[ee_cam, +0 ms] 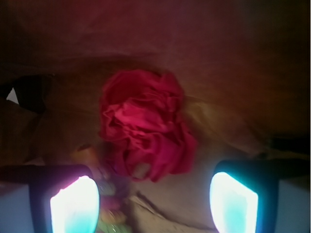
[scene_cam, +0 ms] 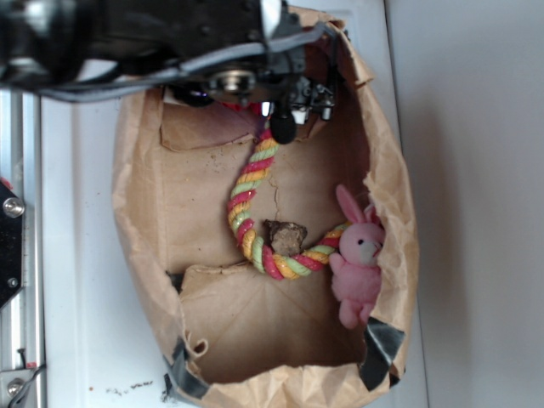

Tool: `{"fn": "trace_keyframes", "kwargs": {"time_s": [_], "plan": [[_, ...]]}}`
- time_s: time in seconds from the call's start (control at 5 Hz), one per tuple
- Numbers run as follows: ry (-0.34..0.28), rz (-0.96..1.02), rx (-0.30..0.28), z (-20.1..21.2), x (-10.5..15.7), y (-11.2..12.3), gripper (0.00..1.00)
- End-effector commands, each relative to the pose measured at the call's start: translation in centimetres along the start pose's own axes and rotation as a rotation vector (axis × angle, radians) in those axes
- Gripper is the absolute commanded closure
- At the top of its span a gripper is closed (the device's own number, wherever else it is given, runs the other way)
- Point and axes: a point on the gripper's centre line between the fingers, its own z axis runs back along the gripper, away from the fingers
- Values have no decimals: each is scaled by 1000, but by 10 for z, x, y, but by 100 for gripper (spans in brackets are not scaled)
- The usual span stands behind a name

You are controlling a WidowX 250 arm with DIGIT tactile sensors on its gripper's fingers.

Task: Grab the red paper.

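Observation:
The red paper is a crumpled bright red ball lying on the brown paper floor, filling the middle of the wrist view. In the exterior view only a sliver of the red paper shows under the arm at the bag's top end. My gripper is open, its two glowing fingers wide apart at the bottom corners, with the red paper just ahead of them and nothing between them. In the exterior view the gripper hangs over the bag's far end.
A brown paper bag lies open on the white table. Inside lie a red-yellow-green twisted rope, a pink plush bunny at the right wall and a small brown lump. The rope's end sits by my left finger.

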Motion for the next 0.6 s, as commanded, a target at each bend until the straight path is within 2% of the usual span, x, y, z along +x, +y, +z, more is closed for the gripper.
{"fn": "trace_keyframes", "kwargs": {"time_s": [0.0,0.2,0.4], "plan": [[-31,50,-50,17,7,13,0],[-49,65,-45,13,6,13,0],[-59,93,-14,4,8,13,0]]}}
